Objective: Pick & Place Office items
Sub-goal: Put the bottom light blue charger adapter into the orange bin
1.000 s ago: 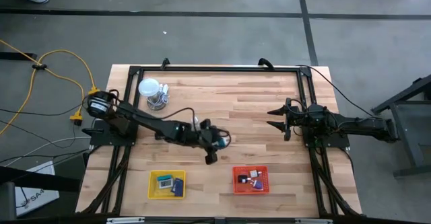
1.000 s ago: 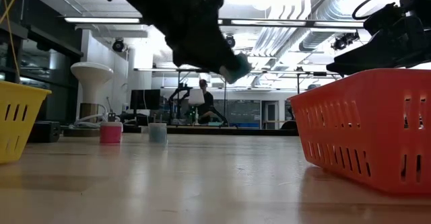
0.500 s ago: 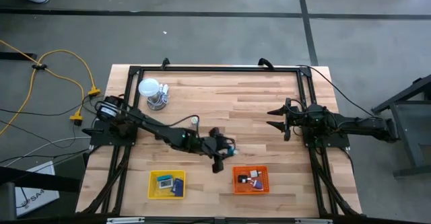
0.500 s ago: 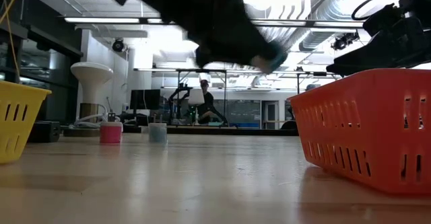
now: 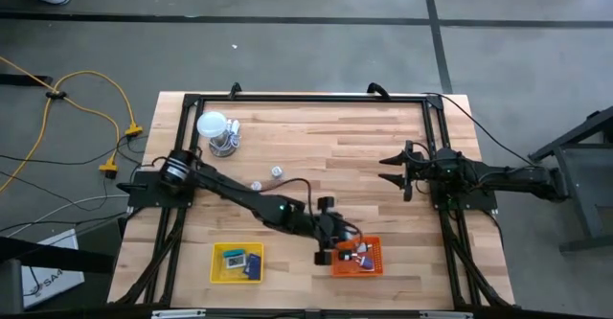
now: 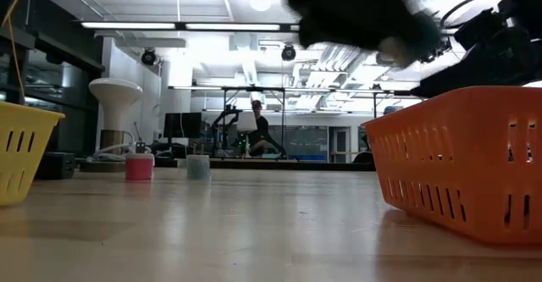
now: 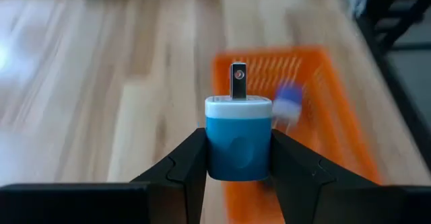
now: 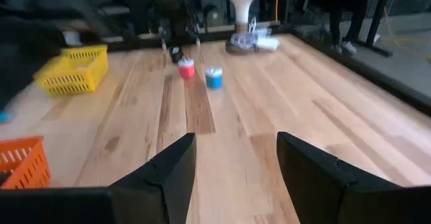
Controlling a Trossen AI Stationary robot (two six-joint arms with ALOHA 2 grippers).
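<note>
My left gripper reaches across the table to the left rim of the orange mesh tray and is shut on a small blue plug block with a white end and a metal prong. The orange tray holds a few small items. The yellow tray also holds items. Two tiny rolls stand on the wood mid-table, pink and pale blue in the low view. My right gripper waits open at the table's right side, touching nothing. My left gripper pinches the plug block by the two opposite sides of its blue body, one finger on each side. The white end with the prong sticks out past the fingertips. The block is lifted clear, above the orange tray's left rim.
A white globe on a wire stand sits near the far left corner. A black frame runs along the table's edges. Bare wood lies between the two trays and across the middle. A person shows far off in the room.
My left gripper, shut on the blue block throughout, has swept from mid-table toward the near right, ending over the orange tray's left rim. The arm has stretched out, uncovering the two small rolls mid-table.
</note>
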